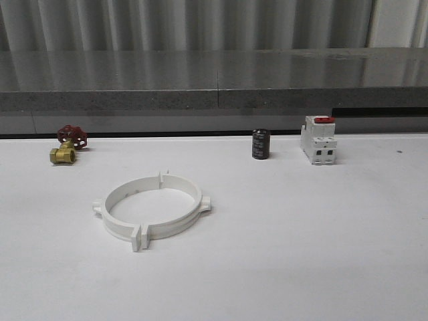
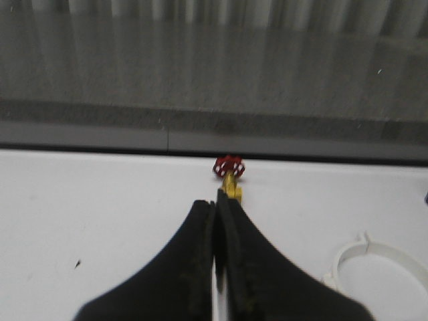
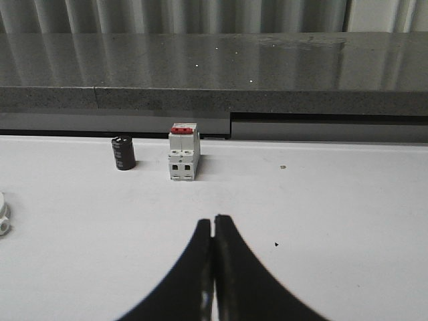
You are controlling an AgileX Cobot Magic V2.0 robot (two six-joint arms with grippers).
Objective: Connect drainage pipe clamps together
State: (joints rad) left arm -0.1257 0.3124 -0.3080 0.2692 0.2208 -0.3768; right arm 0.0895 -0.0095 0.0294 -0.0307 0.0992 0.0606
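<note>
The two white drainage pipe clamps (image 1: 151,207) lie on the white table left of centre, their end tabs meeting so that they form one ring. Part of that ring (image 2: 378,267) shows in the left wrist view, and a small bit of it (image 3: 3,217) in the right wrist view. My left gripper (image 2: 215,200) is shut with nothing between its black fingers, hovering over bare table short of the brass valve, apart from the ring. My right gripper (image 3: 213,219) is shut and empty too, over bare table in front of the breaker.
A brass valve with a red handwheel (image 1: 67,145) stands at the back left. A dark cylinder (image 1: 261,144) and a white breaker with a red switch (image 1: 318,140) stand at the back right. A grey ledge (image 1: 214,87) runs behind the table.
</note>
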